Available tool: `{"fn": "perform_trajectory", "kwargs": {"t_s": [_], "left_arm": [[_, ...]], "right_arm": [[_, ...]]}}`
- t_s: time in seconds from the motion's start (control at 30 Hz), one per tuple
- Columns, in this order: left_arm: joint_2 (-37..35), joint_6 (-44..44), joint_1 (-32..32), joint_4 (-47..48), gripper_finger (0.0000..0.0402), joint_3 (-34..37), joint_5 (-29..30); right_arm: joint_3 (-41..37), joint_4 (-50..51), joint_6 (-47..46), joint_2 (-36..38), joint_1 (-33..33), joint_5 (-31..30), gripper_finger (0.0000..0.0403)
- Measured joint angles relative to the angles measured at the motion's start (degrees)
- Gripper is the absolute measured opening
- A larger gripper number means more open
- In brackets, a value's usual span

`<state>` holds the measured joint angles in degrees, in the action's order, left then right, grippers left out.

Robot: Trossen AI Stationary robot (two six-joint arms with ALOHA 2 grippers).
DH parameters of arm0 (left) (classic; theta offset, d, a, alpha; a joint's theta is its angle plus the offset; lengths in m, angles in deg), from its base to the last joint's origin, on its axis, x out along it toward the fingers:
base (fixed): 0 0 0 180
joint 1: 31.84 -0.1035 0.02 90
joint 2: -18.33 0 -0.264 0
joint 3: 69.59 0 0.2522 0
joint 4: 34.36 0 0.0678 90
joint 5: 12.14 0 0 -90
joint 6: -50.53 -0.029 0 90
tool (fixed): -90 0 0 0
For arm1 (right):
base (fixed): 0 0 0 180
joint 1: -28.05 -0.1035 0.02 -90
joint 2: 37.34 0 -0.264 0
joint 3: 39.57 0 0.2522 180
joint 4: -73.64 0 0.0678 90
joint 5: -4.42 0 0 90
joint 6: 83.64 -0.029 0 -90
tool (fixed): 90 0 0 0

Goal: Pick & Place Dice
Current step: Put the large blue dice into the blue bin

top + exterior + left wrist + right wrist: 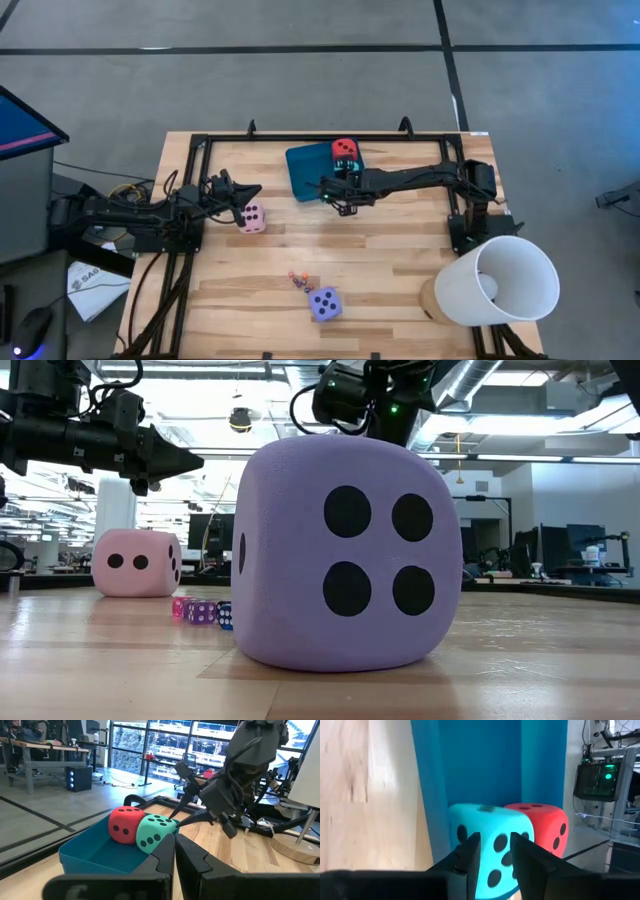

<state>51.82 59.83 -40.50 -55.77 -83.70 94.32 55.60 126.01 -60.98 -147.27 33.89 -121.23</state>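
Observation:
The turquoise die (492,850) and the red die (542,827) sit side by side in the teal tray (303,178) at the table's far middle. My right gripper (495,842) hangs slanting down over the turquoise die (155,832), open a little, nothing between its fingers. The pink die (252,217) rests on the table at the left. My left gripper (250,192) hovers level just beyond and above it, shut and clear of it (190,460). The purple die (325,303) rests near the front edge, large in the low view (345,555). My right gripper has its fingertips (175,817) right at the turquoise die's upper edge, coming slanting down from the table's right. Whether they touch the die I cannot tell. The die rests on the tray's floor beside the red die.
A few small coloured dice (298,280) lie just beyond the purple die. A white lamp shade (497,280) stands at the near right corner. A black frame (190,150) runs along the table's edges. The small dice lie between the pink and purple dice.

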Motion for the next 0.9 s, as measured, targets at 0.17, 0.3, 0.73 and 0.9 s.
{"fn": "perform_trajectory", "kwargs": {"t_s": [0.17, 0.3, 0.73, 0.9], "left_arm": [[-0.01, 0.02, 0.01, 0.0, 0.0006, -0.01, -0.01], [-0.01, 0.01, 0.01, 0.0, 0.0006, 0.01, 0.0], [-0.01, 0.02, 0.0, 0.0, 0.0006, -0.01, -0.01], [-0.01, 0.02, 0.02, -0.02, 0.0006, 0.0, 0.01]], "right_arm": [[0.02, -4.29, -0.18, 0.0, 0.99, 3.07, 0.0049], [0.07, -5.46, -0.48, 0.02, 2.68, 6.19, 0.0007], [0.07, -11.42, -1.55, 0.01, 6.18, 17.14, 0.0001], [-0.07, -9.97, -2.13, -1.26, 6.36, 17.74, 0.0001]]}}
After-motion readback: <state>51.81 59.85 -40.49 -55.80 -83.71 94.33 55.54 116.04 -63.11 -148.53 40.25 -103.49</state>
